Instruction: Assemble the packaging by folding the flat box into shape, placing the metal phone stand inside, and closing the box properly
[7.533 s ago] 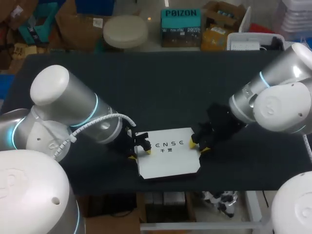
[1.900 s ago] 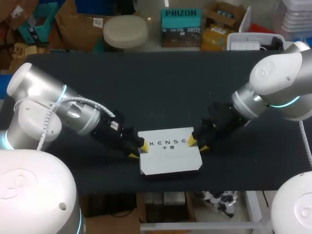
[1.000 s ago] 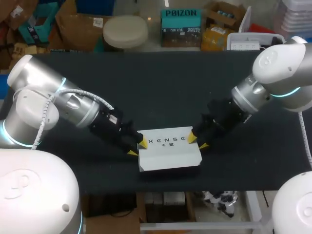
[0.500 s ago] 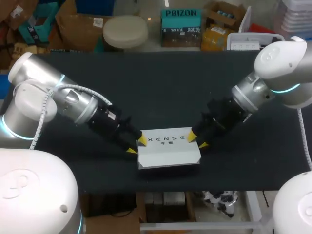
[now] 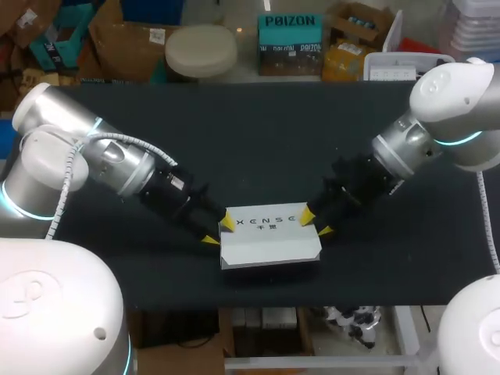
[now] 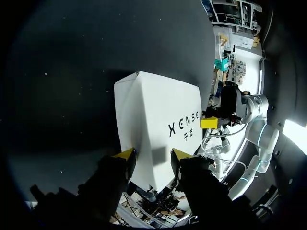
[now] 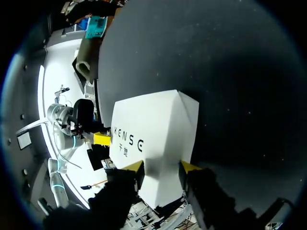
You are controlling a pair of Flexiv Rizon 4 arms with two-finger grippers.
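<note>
Box (image 5: 269, 242), white with dark print on its top, lies on the black table (image 5: 258, 133) close to the near edge, about halfway between the left and right edges. The left tool (image 5: 218, 232) stands at the left end of the box and the right tool (image 5: 316, 225) at its right end, so the box is between them. Both tools are part open: in each wrist view the two yellow fingertips (image 6: 125, 155) stand apart with the end of the box between them. In the left wrist view the box stretches ahead of the fingers, and one yellow tip of the other tool shows at its far end. I cannot tell if the box rests fully on the table or is a little raised.

Compared with 7.5 s ago, the left tool is still at the left end of the box, with one tip on its top. The left arm (image 5: 117, 168) has drawn back toward the left edge of the table. The right arm (image 5: 406, 148) has moved toward the far edge, while its tool kept almost the same place. Over the last second the top of the box has come to look shorter from far to near. Its near edge is now further from the near edge of the table.
</note>
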